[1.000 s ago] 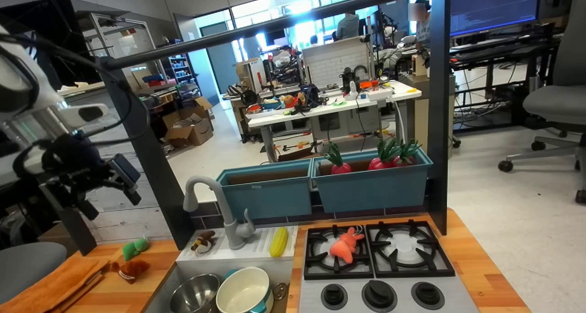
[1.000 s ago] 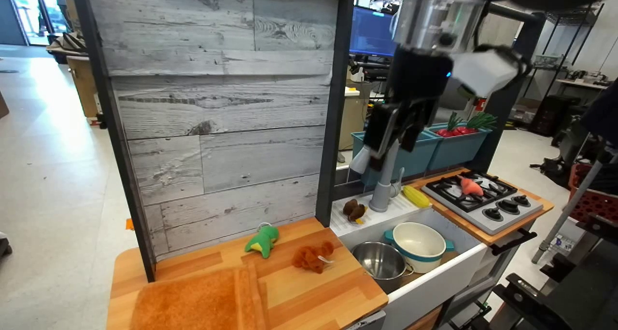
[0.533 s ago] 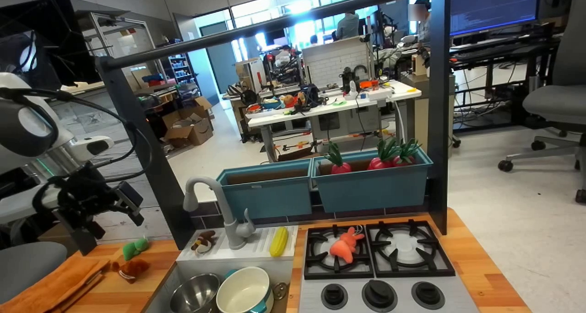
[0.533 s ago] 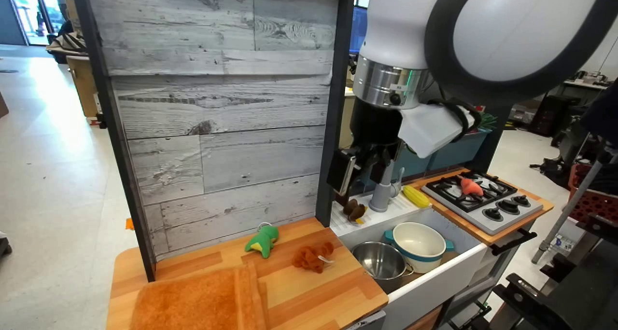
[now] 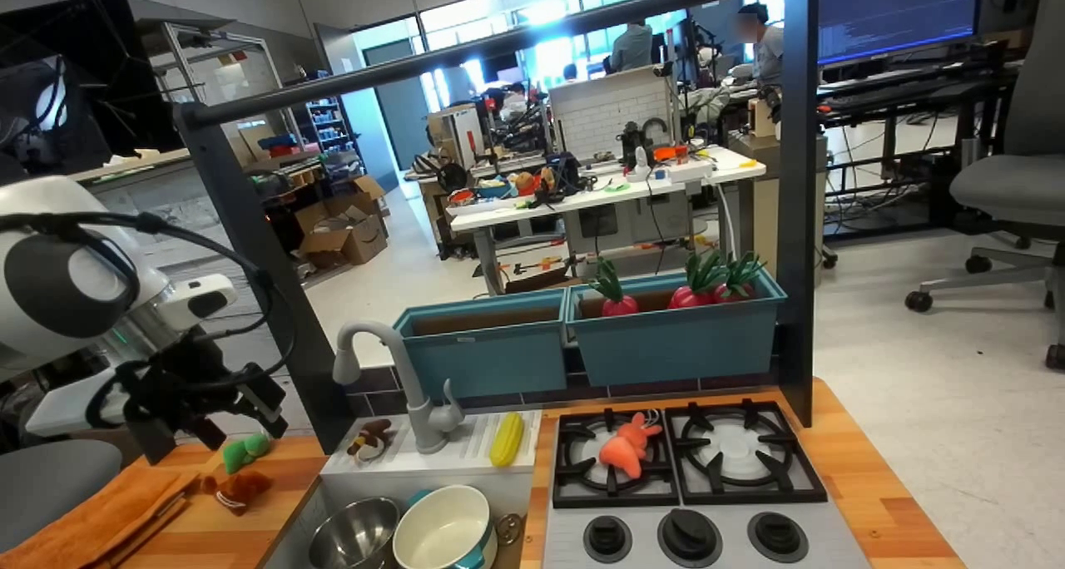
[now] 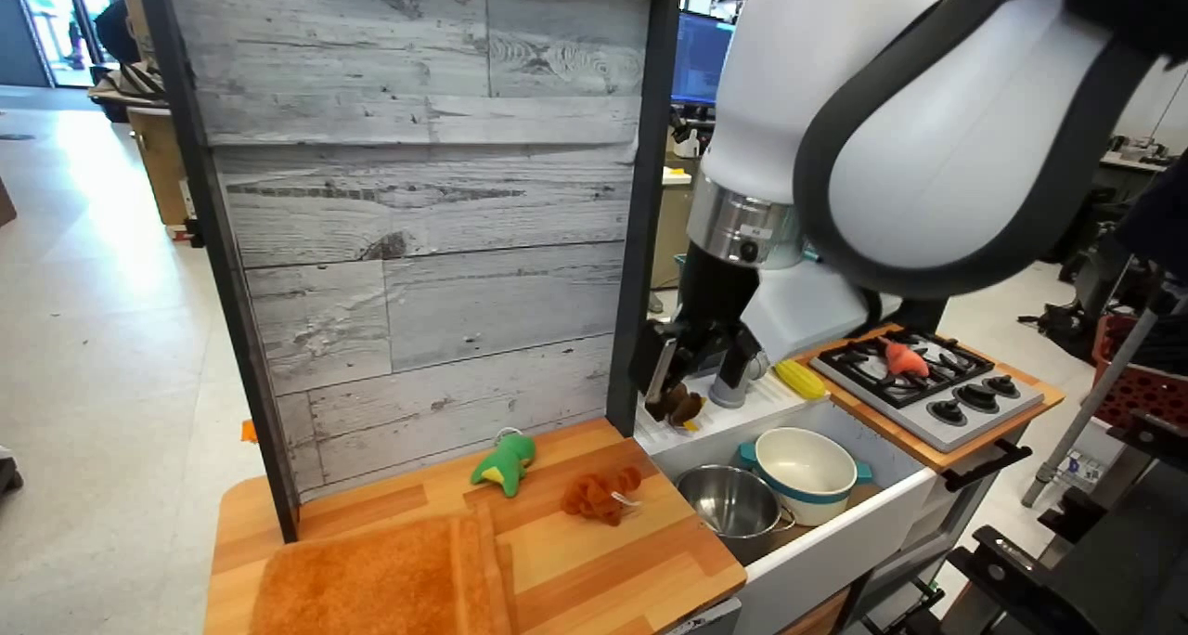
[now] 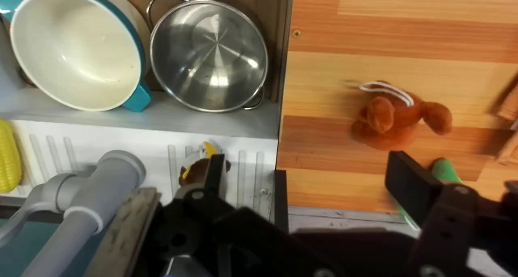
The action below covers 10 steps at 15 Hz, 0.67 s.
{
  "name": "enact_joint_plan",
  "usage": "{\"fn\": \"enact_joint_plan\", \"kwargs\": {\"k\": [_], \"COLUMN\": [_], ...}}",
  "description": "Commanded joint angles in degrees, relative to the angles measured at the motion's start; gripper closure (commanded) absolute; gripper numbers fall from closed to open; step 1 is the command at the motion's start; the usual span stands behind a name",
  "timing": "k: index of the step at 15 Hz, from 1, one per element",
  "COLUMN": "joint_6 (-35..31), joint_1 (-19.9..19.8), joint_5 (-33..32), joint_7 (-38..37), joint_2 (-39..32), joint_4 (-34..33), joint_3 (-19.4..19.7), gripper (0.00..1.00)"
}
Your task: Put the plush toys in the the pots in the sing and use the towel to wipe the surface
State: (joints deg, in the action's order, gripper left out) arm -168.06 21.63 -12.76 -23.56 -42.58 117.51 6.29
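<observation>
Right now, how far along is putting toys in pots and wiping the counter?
Nothing looks done: the round cream pot and round steel pot show no toys inside. In hand: nothing; the black end effector is open. Seemingly left, at least: the green plush toy and reddish plush toy on the light-brown wooden countertop, plus wiping; the orange cloth towel lies there.

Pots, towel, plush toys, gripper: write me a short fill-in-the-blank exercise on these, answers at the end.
The gripper is ____ rather than shut, and holds nothing.
Inside the sink stand ____ pots.
The coral plush toy lies on the black-knobbed ____.
The towel on the wooden countertop is ____ in colour.
Missing words: open; two; stove; orange.
</observation>
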Motion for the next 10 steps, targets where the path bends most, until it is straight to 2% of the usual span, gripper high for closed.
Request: {"fn": "enact_joint_plan", "kwargs": {"k": [1, 3, 4, 5, 8, 10], "joint_6": [-0.7, -1.5, -3.1, -4.0, -8.9, -10.8], "joint_1": [4.8, 7.3, 9.3, 11.0, 17.3, 19.9], "joint_5": [4.4, 5.9, 6.0, 6.2, 6.9, 9.3], "joint_7": [-1.4, -2.0, -2.8, -3.3, -4.9, -4.6], "joint_2": [-7.6, -10.9, -12.4, -13.8, -18.0, -19.9], "joint_4": [-6.0, -8.6, -9.4, -10.2, -11.9, -12.2], "joint_3": [1.2, 2.0, 3.3, 4.6, 10.4, 12.6], "gripper": [0.00, 0.00, 0.07, 0.26, 0.51, 0.65]}}
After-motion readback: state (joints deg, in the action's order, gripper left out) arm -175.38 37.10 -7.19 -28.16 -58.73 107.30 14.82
